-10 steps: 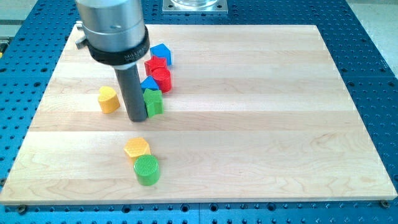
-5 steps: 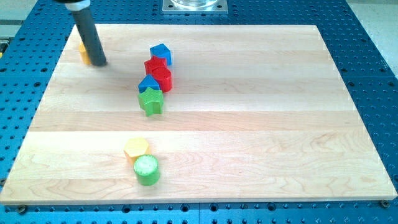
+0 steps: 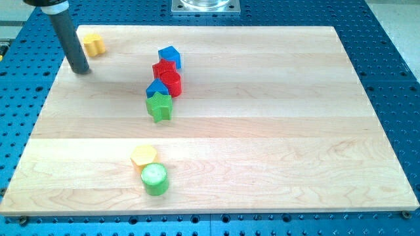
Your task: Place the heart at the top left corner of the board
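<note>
The yellow heart point(image 3: 94, 44) lies near the board's top left corner, close to the top edge. My tip point(image 3: 79, 70) rests on the board below and slightly left of the heart, apart from it. The rod rises up and out of the view's top left. The wooden board point(image 3: 262, 131) fills most of the view.
A cluster stands at upper middle left: a blue block point(image 3: 170, 56), a red star point(image 3: 163, 68), a red cylinder point(image 3: 172, 82), a blue triangle point(image 3: 156, 88) and a green star point(image 3: 159, 106). A yellow hexagon point(image 3: 144, 156) and a green cylinder point(image 3: 155, 179) sit near the bottom left.
The yellow heart has moved from the middle left up to the top left corner. My tip pushed it there, then drew back left and down, away from it.
</note>
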